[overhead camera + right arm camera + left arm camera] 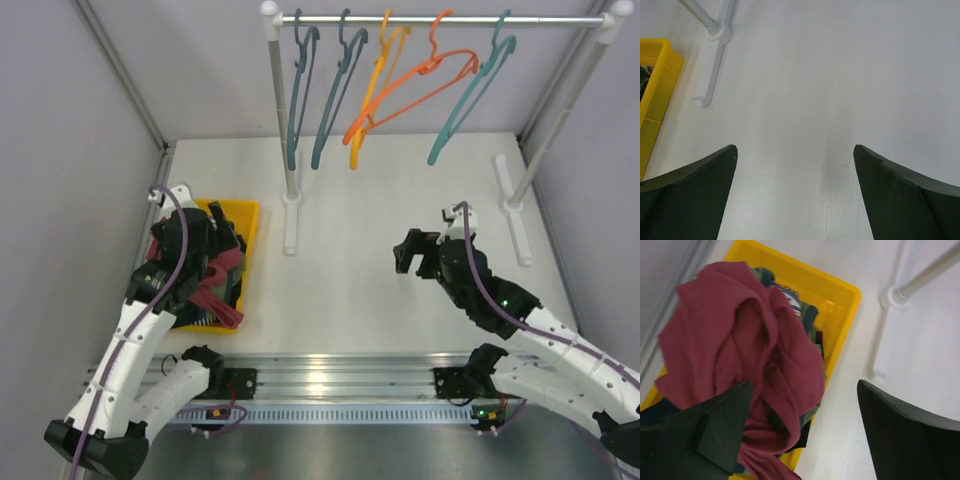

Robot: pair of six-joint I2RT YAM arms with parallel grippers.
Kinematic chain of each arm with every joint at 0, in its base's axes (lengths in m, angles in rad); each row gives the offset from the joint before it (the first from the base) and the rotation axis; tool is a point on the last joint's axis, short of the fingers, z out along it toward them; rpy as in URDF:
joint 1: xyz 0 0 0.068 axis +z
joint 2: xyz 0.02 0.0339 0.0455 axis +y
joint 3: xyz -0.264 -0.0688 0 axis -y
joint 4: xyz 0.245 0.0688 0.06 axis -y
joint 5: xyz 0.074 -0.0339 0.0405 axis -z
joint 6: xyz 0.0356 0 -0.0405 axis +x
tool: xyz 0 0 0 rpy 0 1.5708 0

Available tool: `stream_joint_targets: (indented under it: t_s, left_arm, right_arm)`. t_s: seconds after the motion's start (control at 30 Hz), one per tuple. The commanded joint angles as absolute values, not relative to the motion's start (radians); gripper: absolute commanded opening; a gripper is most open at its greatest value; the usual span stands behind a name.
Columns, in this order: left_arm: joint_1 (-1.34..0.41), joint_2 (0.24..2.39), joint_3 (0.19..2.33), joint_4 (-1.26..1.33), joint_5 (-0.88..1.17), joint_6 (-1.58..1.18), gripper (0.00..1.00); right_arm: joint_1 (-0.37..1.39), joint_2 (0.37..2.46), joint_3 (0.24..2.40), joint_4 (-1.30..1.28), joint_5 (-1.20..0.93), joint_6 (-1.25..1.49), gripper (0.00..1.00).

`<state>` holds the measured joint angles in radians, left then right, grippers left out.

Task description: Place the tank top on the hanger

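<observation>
The maroon tank top (740, 330) lies bunched on other clothes in a yellow bin (840, 295) at the table's left; it shows in the top view (215, 288) too. My left gripper (805, 385) hangs just above it, open, with the cloth lying below the fingertips. In the top view the left gripper (222, 262) is over the bin (248, 215). The light teal-green hanger (475, 95) hangs at the right end of the rail. My right gripper (408, 252) is open and empty above bare table, as the right wrist view (794, 147) shows.
A white clothes rack (440, 18) stands at the back, with feet on the table (292, 225). Two darker blue-teal hangers (300, 90), a yellow one (372, 100) and an orange one (410, 90) hang on it. An olive-green garment (807, 315) lies under the tank top.
</observation>
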<state>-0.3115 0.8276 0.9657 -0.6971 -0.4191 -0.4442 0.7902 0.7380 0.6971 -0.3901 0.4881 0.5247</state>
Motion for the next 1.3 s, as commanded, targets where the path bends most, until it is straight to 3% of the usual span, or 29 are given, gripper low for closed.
stream_joint_targets:
  t_s: [0.0, 0.23, 0.43, 0.53, 0.63, 0.73, 0.77, 0.8, 0.97, 1.1, 1.27]
  left_arm:
    - [-0.307, 0.833, 1.046, -0.871, -0.727, -0.561, 0.89]
    - [-0.298, 0.867, 0.974, -0.92, -0.844, -0.653, 0.79]
    - [-0.223, 0.931, 0.905, -0.825, -0.772, -0.637, 0.77]
    - [-0.163, 0.956, 0.881, -0.782, -0.704, -0.618, 0.69]
    - [-0.117, 0.962, 0.868, -0.75, -0.652, -0.595, 0.54]
    - [-0.101, 0.962, 0.868, -0.738, -0.629, -0.578, 0.3]
    - [-0.101, 0.96, 0.879, -0.738, -0.617, -0.571, 0.21]
    - [-0.101, 0.959, 0.888, -0.738, -0.612, -0.566, 0.0]
    - [-0.101, 0.904, 1.001, -0.779, -0.539, -0.491, 0.0]
    - [-0.103, 0.868, 1.14, -0.787, -0.303, -0.437, 0.0]
    - [-0.159, 0.876, 1.225, -0.805, -0.178, -0.462, 0.0]
  right_arm:
    - [0.802, 0.746, 0.713, -0.361, 0.448, 0.522, 1.0]
    - [0.802, 0.772, 0.696, -0.324, 0.402, 0.525, 1.0]
    - [0.802, 0.787, 0.701, -0.331, 0.376, 0.526, 1.0]
    - [0.801, 0.778, 0.696, -0.334, 0.373, 0.532, 1.0]
    - [0.802, 0.767, 0.69, -0.336, 0.365, 0.543, 1.0]
    - [0.802, 0.764, 0.686, -0.336, 0.36, 0.549, 1.0]
    - [0.802, 0.764, 0.684, -0.336, 0.357, 0.551, 1.0]
    - [0.802, 0.765, 0.684, -0.336, 0.357, 0.554, 1.0]
    - [0.802, 0.772, 0.707, -0.339, 0.336, 0.548, 1.0]
    - [0.804, 0.766, 0.721, -0.308, 0.298, 0.517, 1.0]
    - [0.805, 0.756, 0.727, -0.207, 0.147, 0.451, 1.0]
